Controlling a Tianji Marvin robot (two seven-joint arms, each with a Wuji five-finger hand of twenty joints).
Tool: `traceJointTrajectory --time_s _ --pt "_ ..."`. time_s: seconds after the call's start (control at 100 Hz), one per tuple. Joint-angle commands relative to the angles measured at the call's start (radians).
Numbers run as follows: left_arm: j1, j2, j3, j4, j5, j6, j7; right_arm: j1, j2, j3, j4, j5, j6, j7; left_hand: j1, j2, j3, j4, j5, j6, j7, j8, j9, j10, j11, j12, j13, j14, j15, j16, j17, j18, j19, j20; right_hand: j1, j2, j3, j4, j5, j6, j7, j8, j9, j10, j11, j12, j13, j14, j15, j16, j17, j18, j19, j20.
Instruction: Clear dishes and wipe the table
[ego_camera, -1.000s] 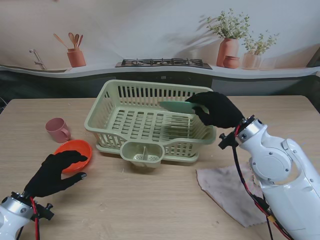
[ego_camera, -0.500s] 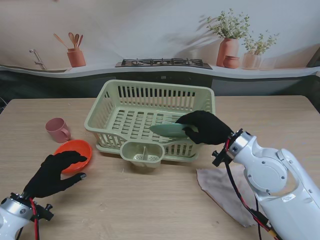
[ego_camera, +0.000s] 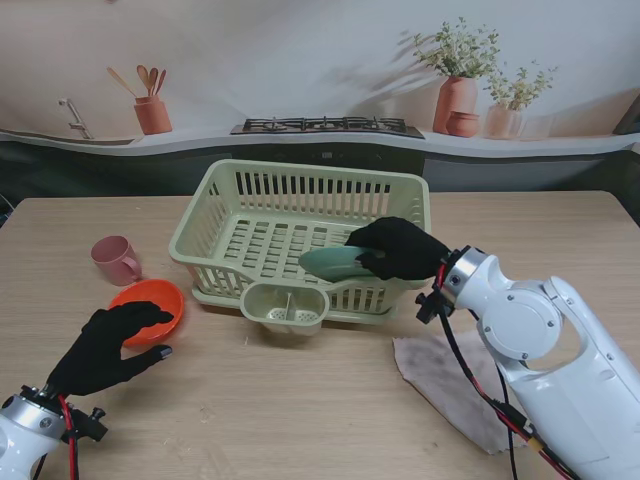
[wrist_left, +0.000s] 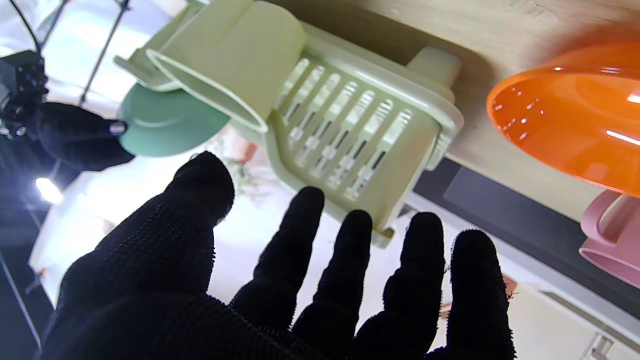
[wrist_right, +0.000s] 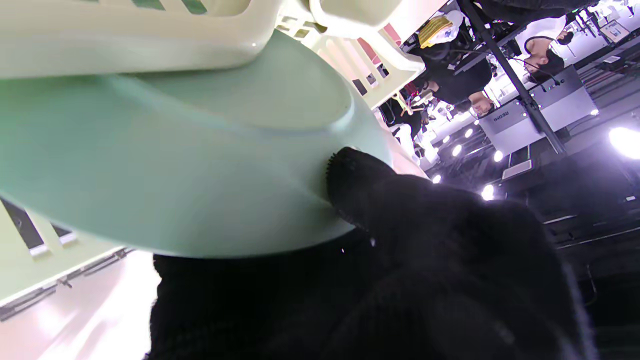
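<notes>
My right hand (ego_camera: 400, 249) in its black glove is shut on a pale green plate (ego_camera: 334, 262), holding it up at the near rim of the green dish rack (ego_camera: 250, 190); the right wrist view fills with the plate (wrist_right: 165, 165) against the rack's wall. An orange bowl (ego_camera: 146, 303) sits on the table at the left, and a pink mug (ego_camera: 113, 260) stands just beyond it. My left hand (ego_camera: 107, 346) hovers open right beside the bowl on its near side, fingers spread in the left wrist view (wrist_left: 310, 280). A brownish cloth (ego_camera: 450, 375) lies flat on the table nearer to me than the rack.
The rack has a cutlery cup (ego_camera: 285, 306) on its near wall. A dark counter edge (ego_camera: 320, 150) runs behind the wooden table (ego_camera: 300, 410). The cloth lies partly under my right forearm (ego_camera: 540, 350).
My right hand has carried the green plate down and to the left, from above the rack's right rim to its near rim. The left hand has stayed where it was.
</notes>
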Motion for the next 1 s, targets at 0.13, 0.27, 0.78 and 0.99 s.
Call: traceJointTrajectory --time_s 0.13,0.27,0.78,0.99 --pt "0.001 -0.003 0.000 0.000 -0.002 0.001 -0.014 0.047 0.000 -0.042 0.026 0.008 0.053 0.037 -0.038 0.026 -0.018 0.014 0.012 -0.026 0.001 0.001 0.009 -0.034 -0.011 -0.022 0.011 -0.019 -0.007 0.007 -0.007 -0.005 -0.030 -0.011 0.145 0.111 0.059 0.037 0.134 -0.143 0.152 0.031 0.025 -0.022 0.041 0.037 0.070 0.004 0.122 0.073 0.054 -0.016 0.182 0.129" --pt "0.000 -0.003 -0.001 0.001 -0.003 0.001 -0.015 0.068 -0.001 -0.071 0.047 0.000 0.083 0.038 -0.039 0.025 -0.018 0.014 0.013 -0.028 0.002 0.001 0.010 -0.033 -0.011 -0.022 0.011 -0.018 -0.007 0.007 -0.007 -0.005 -0.030 -0.011 0.147 0.113 0.055 0.036 0.134 -0.143 0.150 0.034 0.023 -0.022 0.043 0.042 0.068 0.004 0.126 0.078 0.051 -0.011 0.183 0.142" --pt "-0.001 -0.004 -0.003 0.003 -0.002 -0.003 -0.011 0.124 0.007 -0.133 0.100 -0.016 0.150 0.091 -0.039 0.026 -0.019 0.014 0.012 -0.028 0.002 0.001 0.010 -0.035 -0.011 -0.022 0.011 -0.019 -0.008 0.007 -0.007 -0.005 -0.030 -0.012 0.141 0.140 0.029 0.057 0.077 -0.131 0.086 0.007 -0.042 -0.044 -0.024 -0.012 -0.022 -0.003 0.038 0.029 -0.055 -0.035 0.105 0.151" --pt "-0.001 -0.004 -0.003 0.004 -0.002 -0.004 -0.011 0.127 0.015 -0.131 0.106 -0.008 0.157 0.128 -0.040 0.027 -0.020 0.014 0.014 -0.027 0.003 0.001 0.010 -0.033 -0.012 -0.022 0.010 -0.019 -0.008 0.007 -0.007 -0.006 -0.030 -0.012 0.022 0.105 0.037 0.080 -0.036 -0.117 0.075 -0.066 -0.157 -0.070 -0.064 -0.050 -0.155 -0.039 -0.049 -0.028 -0.222 -0.082 0.027 0.138"
